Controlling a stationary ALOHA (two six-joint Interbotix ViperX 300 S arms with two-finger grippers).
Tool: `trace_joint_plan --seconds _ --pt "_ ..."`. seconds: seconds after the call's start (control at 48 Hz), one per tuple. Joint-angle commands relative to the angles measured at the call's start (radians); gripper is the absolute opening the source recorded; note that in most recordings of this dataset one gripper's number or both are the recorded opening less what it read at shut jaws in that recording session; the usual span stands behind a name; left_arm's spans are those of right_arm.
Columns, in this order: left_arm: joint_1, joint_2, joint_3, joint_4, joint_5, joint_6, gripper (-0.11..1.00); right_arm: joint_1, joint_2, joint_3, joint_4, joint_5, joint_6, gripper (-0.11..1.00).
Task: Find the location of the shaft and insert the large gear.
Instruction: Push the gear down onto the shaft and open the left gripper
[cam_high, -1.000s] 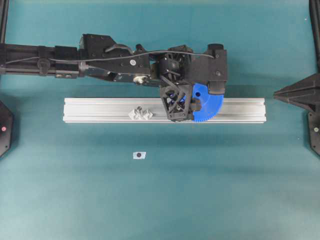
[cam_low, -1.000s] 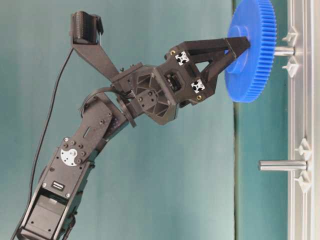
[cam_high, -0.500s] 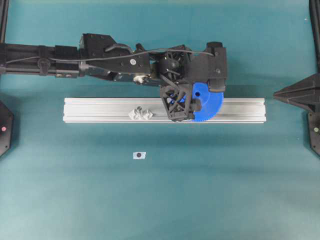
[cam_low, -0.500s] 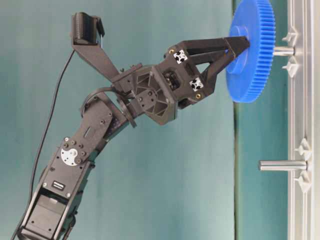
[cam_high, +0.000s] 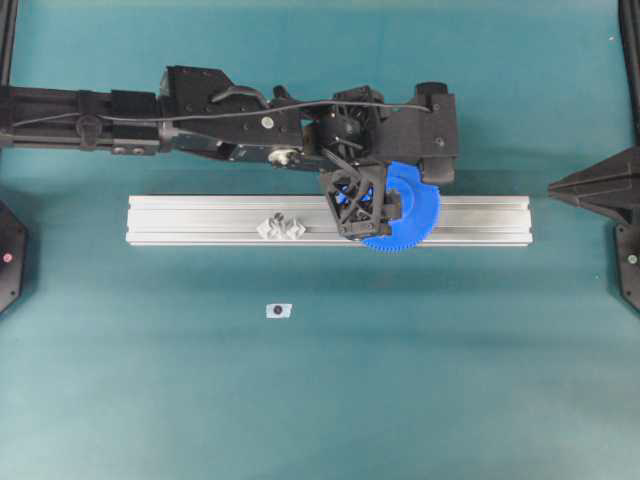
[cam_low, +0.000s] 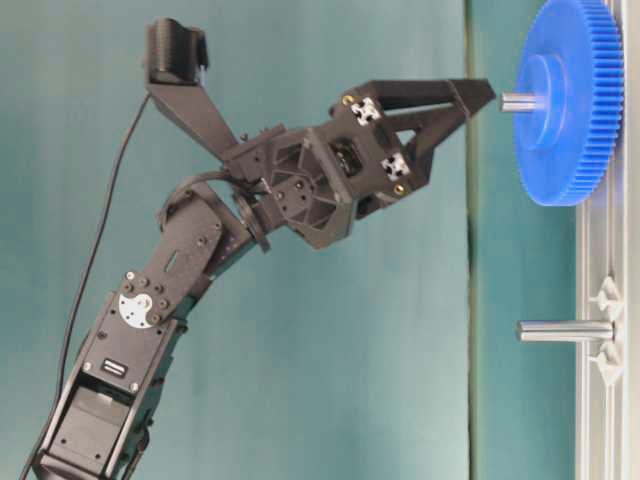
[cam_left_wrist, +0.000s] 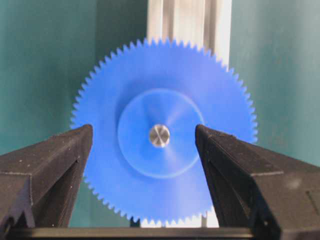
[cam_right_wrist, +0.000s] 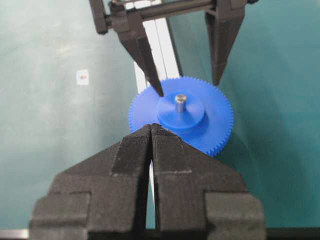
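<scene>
The large gear (cam_high: 412, 218), bright blue, sits on a shaft on the aluminium rail (cam_high: 200, 220). The shaft's grey tip (cam_left_wrist: 159, 135) sticks out through its hub. In the table-level view the gear (cam_low: 568, 100) lies close against the rail. My left gripper (cam_left_wrist: 144, 129) is open and empty, with its fingers (cam_left_wrist: 60, 160) either side of the hub and apart from the gear (cam_left_wrist: 165, 190). It hovers above the gear (cam_low: 478, 100). My right gripper (cam_right_wrist: 151, 127) is shut and empty, off to the right (cam_high: 552, 188). A second bare shaft (cam_low: 565, 329) stands between clear brackets (cam_high: 281, 227).
A small white tag (cam_high: 278, 310) with a dark dot lies on the teal mat in front of the rail. The left arm (cam_high: 200, 125) stretches along the far side of the rail. Black frame posts stand at both edges.
My left gripper has opened and let go of the gear. The gear has slid down the shaft to the rail. The gripper has stayed in place.
</scene>
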Motion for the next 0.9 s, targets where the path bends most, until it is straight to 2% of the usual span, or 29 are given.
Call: trace_joint_plan --seconds 0.0,0.583,0.729,0.875 --pt "-0.003 -0.031 -0.026 0.003 -0.005 -0.002 0.83 -0.003 0.008 -0.011 -0.002 -0.005 0.011 0.04" --pt "-0.052 -0.095 0.006 0.003 0.0 -0.021 0.83 -0.003 0.008 -0.011 -0.002 -0.003 0.011 0.04" --pt "-0.052 -0.132 0.032 0.002 -0.021 -0.083 0.83 -0.003 0.008 -0.011 -0.002 -0.003 0.011 0.04" --pt "-0.057 -0.172 0.081 0.003 -0.058 -0.115 0.83 -0.003 0.008 -0.011 -0.002 -0.003 0.011 0.04"
